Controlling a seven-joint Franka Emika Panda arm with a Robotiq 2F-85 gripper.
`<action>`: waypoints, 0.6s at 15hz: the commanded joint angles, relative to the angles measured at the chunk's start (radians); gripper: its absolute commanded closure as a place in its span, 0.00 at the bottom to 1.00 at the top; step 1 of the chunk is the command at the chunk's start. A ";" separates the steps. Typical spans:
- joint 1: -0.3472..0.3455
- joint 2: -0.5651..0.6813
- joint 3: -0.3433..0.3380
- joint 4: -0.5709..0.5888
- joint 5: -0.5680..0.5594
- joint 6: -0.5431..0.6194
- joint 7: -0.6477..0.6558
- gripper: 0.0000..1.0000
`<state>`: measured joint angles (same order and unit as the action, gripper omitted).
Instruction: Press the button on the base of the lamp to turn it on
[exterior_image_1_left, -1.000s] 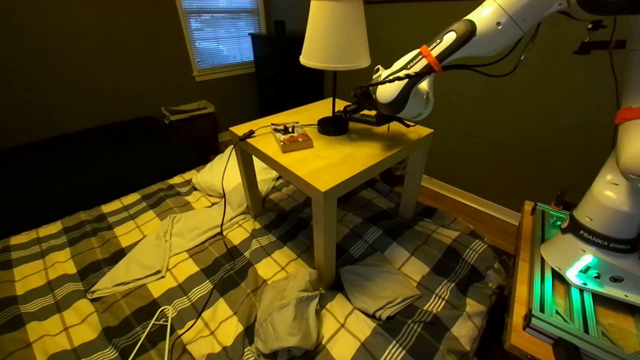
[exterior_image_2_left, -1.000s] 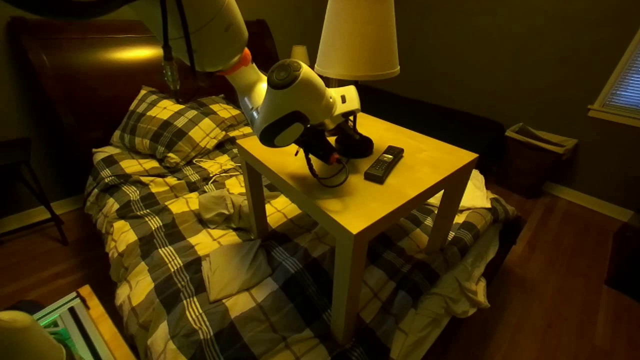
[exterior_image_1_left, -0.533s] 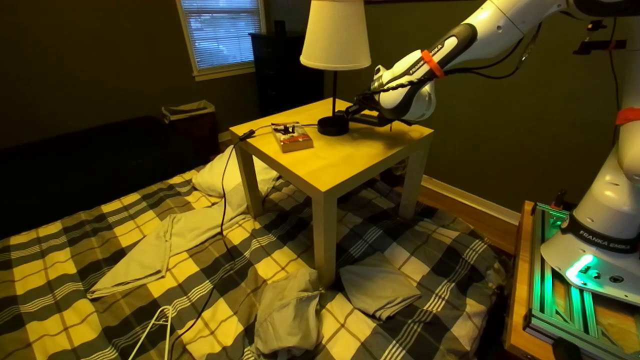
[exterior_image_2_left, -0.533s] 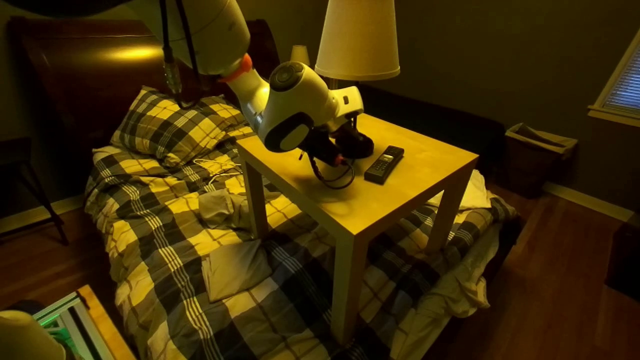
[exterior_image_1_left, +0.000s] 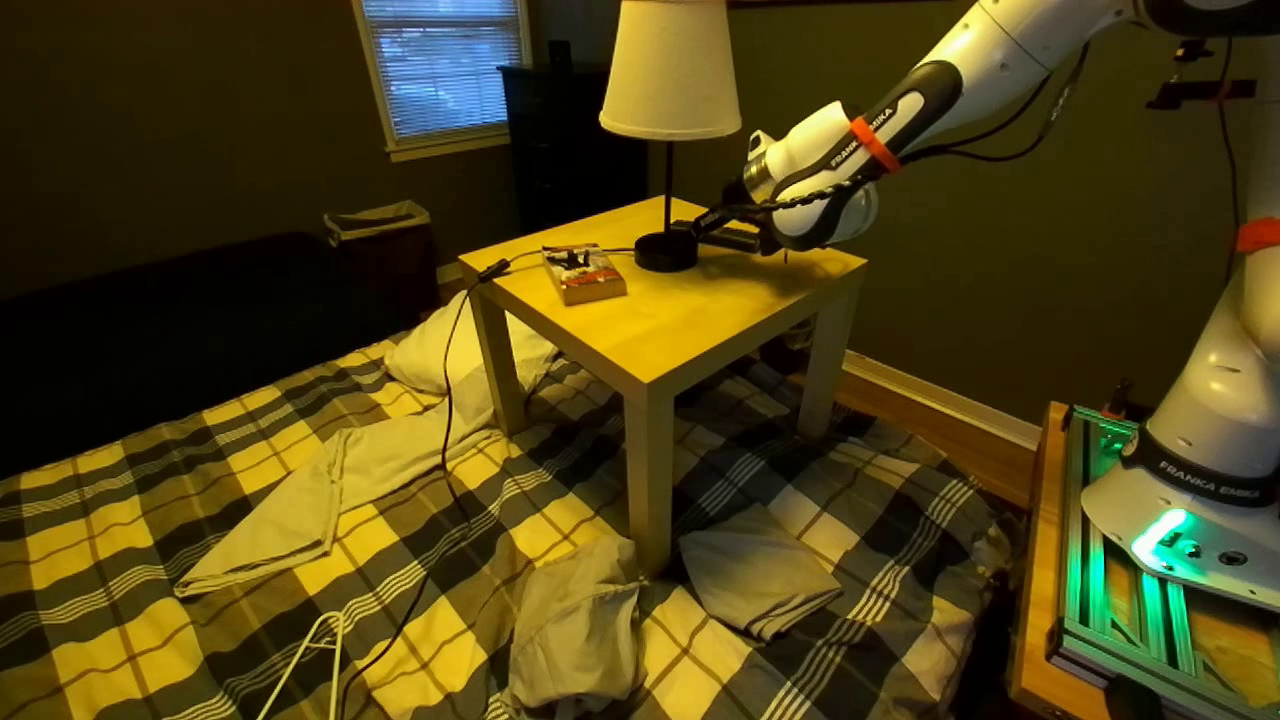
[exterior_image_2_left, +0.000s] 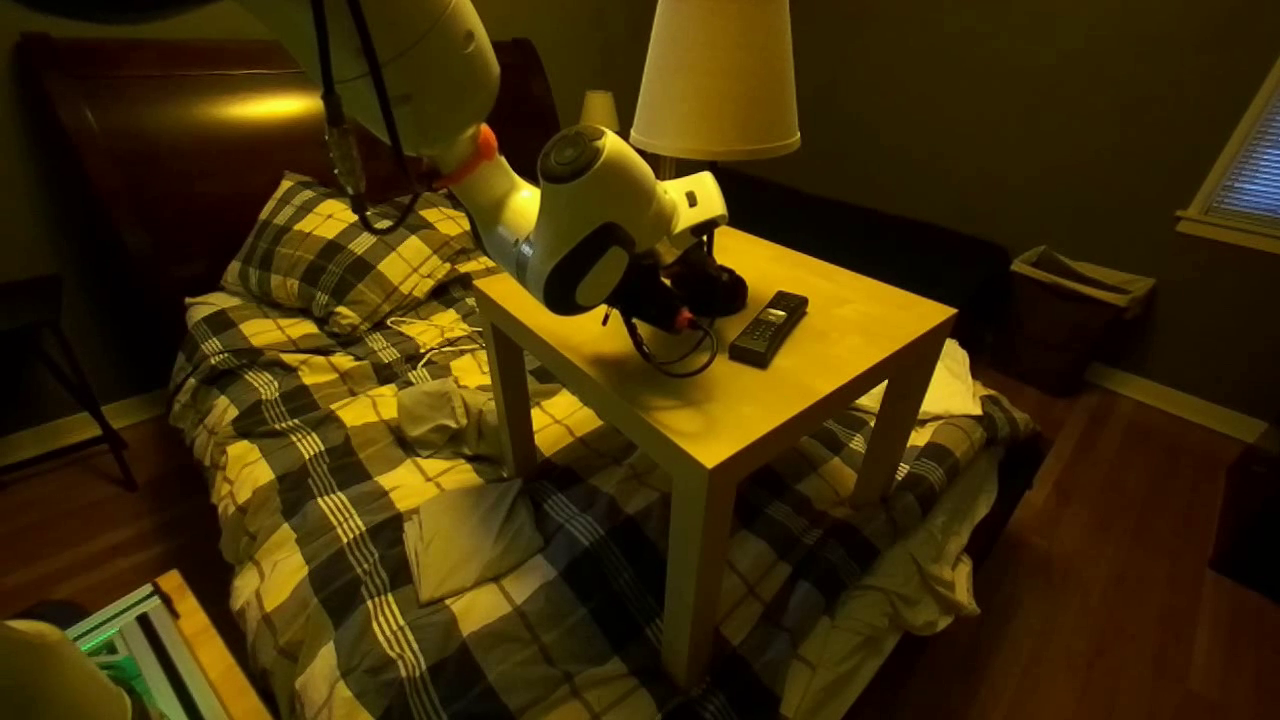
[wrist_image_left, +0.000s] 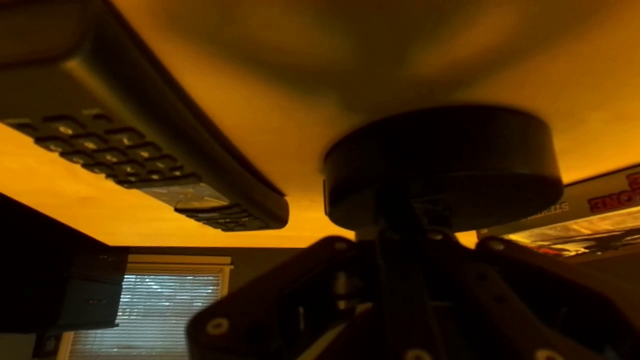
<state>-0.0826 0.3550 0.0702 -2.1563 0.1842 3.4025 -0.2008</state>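
Note:
The lamp (exterior_image_1_left: 672, 75) stands upright on a small wooden table, with a cream shade and thin dark stem. The shade also shows in the exterior view (exterior_image_2_left: 715, 85). Its flat round dark base (exterior_image_1_left: 665, 253) shows large in the wrist view (wrist_image_left: 465, 150). My gripper (exterior_image_1_left: 697, 226) is shut with nothing seen between its fingers. Its tips (wrist_image_left: 402, 217) are at the upper rim of the base, close to the stem; I cannot tell whether they touch. A thin raised strip shows on the base's side in the wrist view. No button can be clearly made out in the dark.
The table (exterior_image_1_left: 690, 320) carries a black remote (exterior_image_2_left: 768, 328) and a thick paperback book (exterior_image_1_left: 584, 275) near the base. A dark cord (exterior_image_1_left: 450, 400) with an inline switch (exterior_image_1_left: 494, 270) runs off the table. Plaid bedding (exterior_image_1_left: 250, 480) lies below.
The wrist and forearm have sunk slightly, levelling the hand, while the fingertips stay near the top of the base. The lamp, book and remote have not moved.

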 joint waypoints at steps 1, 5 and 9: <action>0.037 -0.013 -0.053 -0.018 -0.067 -0.015 0.080 1.00; 0.047 -0.028 -0.062 -0.013 -0.089 -0.017 0.116 1.00; 0.055 -0.054 -0.062 -0.012 -0.093 -0.030 0.132 1.00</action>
<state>-0.0443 0.3363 0.0277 -2.1518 0.1243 3.4024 -0.1153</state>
